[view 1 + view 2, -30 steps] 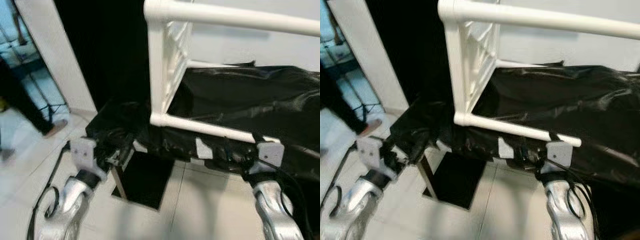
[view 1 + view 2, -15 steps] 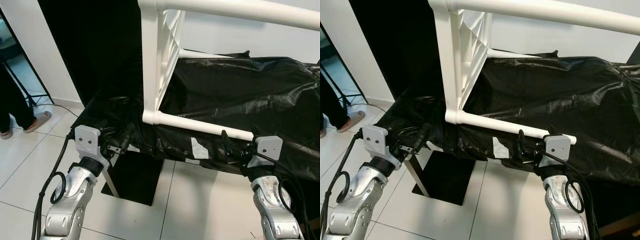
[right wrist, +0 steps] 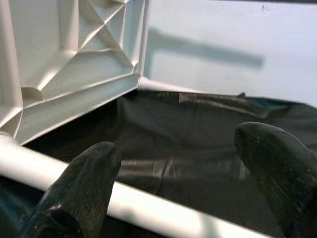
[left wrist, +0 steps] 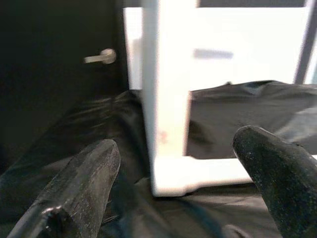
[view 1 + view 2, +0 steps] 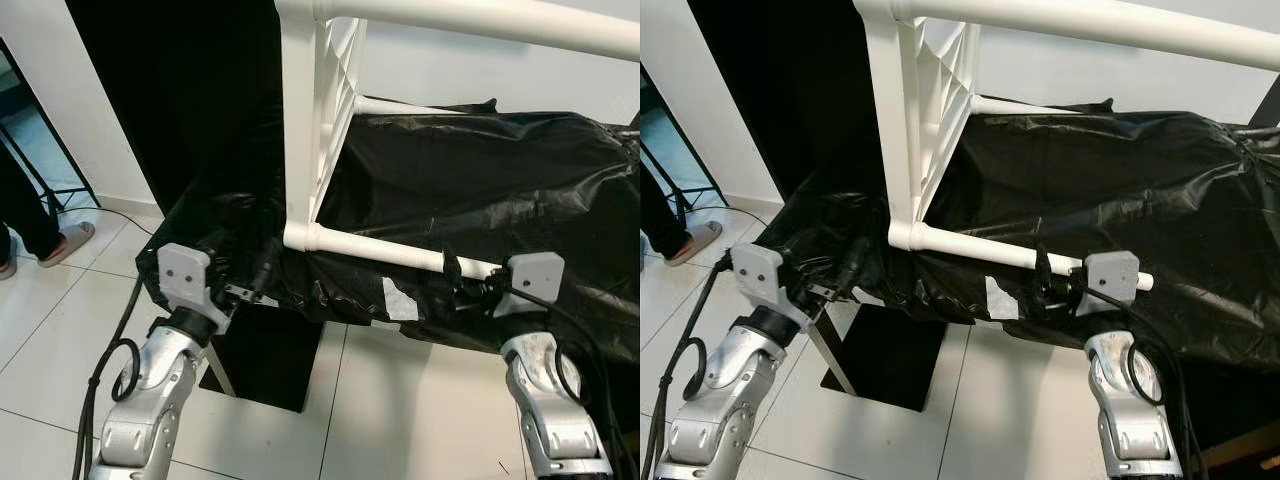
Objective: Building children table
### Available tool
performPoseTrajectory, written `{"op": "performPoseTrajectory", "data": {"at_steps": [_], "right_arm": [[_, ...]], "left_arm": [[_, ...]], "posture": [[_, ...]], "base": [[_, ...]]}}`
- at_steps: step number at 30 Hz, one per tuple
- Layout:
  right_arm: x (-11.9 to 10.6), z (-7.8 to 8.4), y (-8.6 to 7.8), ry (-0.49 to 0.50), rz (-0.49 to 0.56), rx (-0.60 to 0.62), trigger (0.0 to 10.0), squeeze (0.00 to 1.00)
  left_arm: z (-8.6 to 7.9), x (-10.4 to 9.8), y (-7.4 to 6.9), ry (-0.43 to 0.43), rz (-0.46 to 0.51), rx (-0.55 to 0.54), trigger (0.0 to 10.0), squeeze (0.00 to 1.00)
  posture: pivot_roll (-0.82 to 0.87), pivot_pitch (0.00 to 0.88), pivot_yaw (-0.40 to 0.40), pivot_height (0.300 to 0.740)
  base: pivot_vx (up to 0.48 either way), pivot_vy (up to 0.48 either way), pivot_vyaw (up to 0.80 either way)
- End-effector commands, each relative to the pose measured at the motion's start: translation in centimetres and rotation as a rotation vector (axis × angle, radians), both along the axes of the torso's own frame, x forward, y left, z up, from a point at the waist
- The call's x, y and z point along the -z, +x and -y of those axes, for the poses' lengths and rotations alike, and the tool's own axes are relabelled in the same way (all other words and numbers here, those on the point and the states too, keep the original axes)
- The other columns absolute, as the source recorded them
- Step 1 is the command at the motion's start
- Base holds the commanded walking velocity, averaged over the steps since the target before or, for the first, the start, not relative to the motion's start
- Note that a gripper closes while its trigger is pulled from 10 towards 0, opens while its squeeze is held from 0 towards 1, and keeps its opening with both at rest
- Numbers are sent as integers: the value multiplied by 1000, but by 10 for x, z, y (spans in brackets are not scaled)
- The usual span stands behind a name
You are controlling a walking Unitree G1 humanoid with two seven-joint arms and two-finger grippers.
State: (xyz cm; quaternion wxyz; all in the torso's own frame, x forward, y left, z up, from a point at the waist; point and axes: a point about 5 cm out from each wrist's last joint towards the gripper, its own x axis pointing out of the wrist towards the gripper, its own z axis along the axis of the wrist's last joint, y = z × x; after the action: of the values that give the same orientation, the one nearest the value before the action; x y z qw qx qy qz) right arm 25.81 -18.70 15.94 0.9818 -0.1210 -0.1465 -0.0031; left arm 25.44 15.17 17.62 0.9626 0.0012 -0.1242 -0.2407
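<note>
The white plastic children's table [image 5: 302, 150] lies tipped on a surface draped in black plastic sheet [image 5: 520, 190]. One upright post and a top tube rise from it, and a low tube [image 5: 385, 254] runs along the sheet's near edge. My left gripper [image 5: 243, 291] is open at the sheet's left front corner, with the white post [image 4: 166, 99] straight ahead between its fingers [image 4: 84, 188]. My right gripper [image 5: 456, 277] is open at the free end of the low tube [image 3: 148, 206], which crosses just beyond its fingers [image 3: 84, 183]. Neither gripper holds anything.
A black stand base [image 5: 270, 360] sits on the white tiled floor under the covered surface. A person's leg and sandal [image 5: 45, 240] are at the far left by a doorway. A black cable [image 5: 100, 400] loops beside my left arm. A door handle [image 4: 101, 56] is behind.
The blur has gone and the camera has settled. Both grippers have come up and forward to the sheet's edge, the right one reaching the low white tube. The person's foot has moved left.
</note>
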Motion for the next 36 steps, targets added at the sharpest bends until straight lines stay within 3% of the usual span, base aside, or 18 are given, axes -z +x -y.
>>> {"op": "performPoseTrajectory", "data": {"at_steps": [1, 12, 25, 36], "right_arm": [[0, 3, 1, -2, -9, 21, 10000, 0], [3, 1, 2, 35, -21, 34, 10000, 0], [2, -1, 7, 47, -21, 30, 10000, 0], [0, -4, 9, 47, -1, 28, 10000, 0]], "left_arm": [[5, 0, -2, 42, 12, 85, 10000, 0], [0, -1, 2, 36, 13, 56, 10000, 0], [-6, -2, 7, 26, 8, 1, 10000, 0], [-12, 1, 10, -10, -32, -8, 10000, 0]], "posture": [[80, 0, -8, 740], [84, 0, 0, 740], [93, 0, -4, 740], [96, 0, 5, 740]], "base": [[0, 0, 0], [0, 0, 0], [0, 0, -722], [0, 74, 0]]}}
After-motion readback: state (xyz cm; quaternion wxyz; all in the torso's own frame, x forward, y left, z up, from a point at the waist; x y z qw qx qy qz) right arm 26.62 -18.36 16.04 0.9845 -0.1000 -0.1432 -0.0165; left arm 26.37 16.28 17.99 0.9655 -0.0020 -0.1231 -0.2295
